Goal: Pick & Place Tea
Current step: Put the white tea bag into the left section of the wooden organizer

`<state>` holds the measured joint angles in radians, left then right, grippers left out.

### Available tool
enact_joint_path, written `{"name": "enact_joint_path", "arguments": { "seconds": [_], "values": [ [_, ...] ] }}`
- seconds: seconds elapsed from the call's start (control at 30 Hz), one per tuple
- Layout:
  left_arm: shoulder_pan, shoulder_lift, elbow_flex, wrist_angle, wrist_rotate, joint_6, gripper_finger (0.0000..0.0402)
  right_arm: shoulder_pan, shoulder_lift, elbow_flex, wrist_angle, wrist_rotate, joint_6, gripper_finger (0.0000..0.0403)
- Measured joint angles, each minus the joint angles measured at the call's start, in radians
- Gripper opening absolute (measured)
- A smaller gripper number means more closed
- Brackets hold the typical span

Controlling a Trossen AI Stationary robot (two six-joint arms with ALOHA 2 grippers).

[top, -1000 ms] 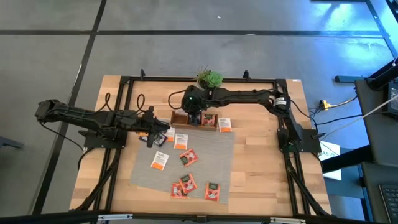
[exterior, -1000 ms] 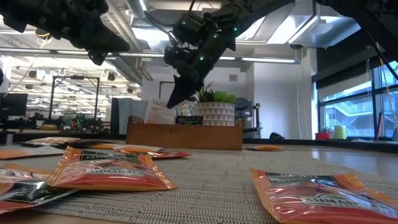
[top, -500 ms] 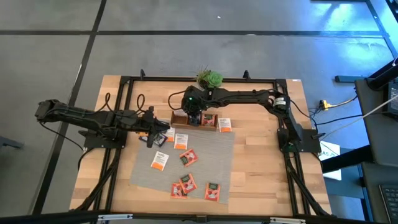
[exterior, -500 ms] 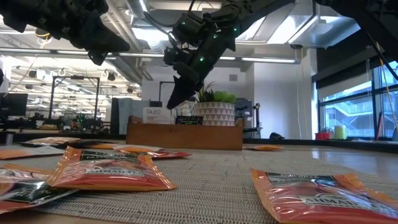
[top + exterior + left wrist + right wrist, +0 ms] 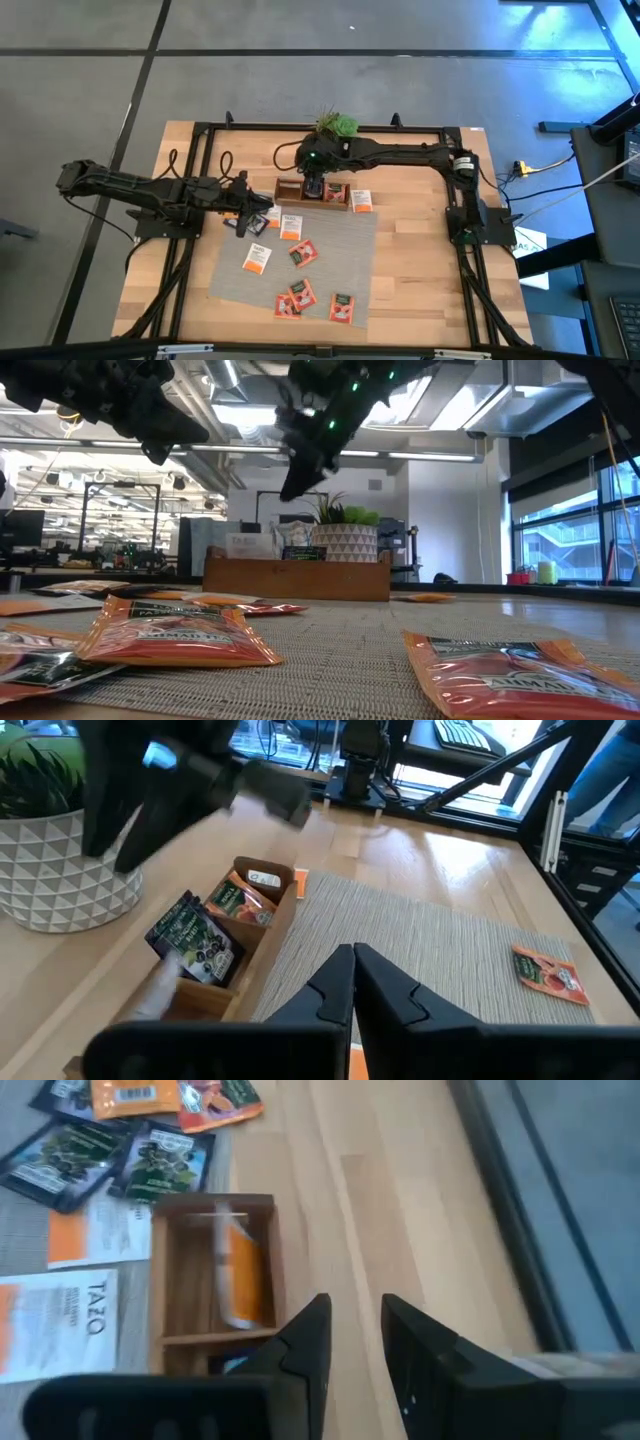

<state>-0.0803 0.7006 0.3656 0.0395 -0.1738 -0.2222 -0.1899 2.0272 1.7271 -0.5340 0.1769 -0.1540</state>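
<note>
Two dark arms seen over wooden table (image 5: 420,260). Grey ribbed mat (image 5: 345,245) strewn with loose tea packets (image 5: 257,259). Wooden tray (image 5: 290,190) positioned at mat's far edge; white-orange packet (image 5: 236,1270) seen upright in end compartment. Right gripper (image 5: 313,187) poised above tray, fingers apart, empty. Left gripper (image 5: 262,210) parked at mat's left corner, fingers together.

Both arms are matte black, built of slender jointed segments with thin black cables looped alongside. The right arm's hand (image 5: 314,187) shows small green indicator lights near its wrist; the left arm's hand (image 5: 262,211) ends in two angular, wedge-shaped black fingers (image 5: 400,1000).
</note>
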Motion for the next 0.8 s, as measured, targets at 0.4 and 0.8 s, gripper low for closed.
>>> {"name": "enact_joint_path", "arguments": {
  "seconds": [0.4, 0.8],
  "values": [
    [0.0, 0.086, 0.0, -0.042, 0.021, 0.0, 0.0005, 0.172, -0.082, 0.001, -0.147, -0.038, 0.094, 0.0094],
    [0.009, 0.326, 0.001, 0.107, 0.102, 0.047, 0.0005, 0.237, 0.044, 0.0, -0.06, 0.014, 0.07, 0.0094]
  ]
}}
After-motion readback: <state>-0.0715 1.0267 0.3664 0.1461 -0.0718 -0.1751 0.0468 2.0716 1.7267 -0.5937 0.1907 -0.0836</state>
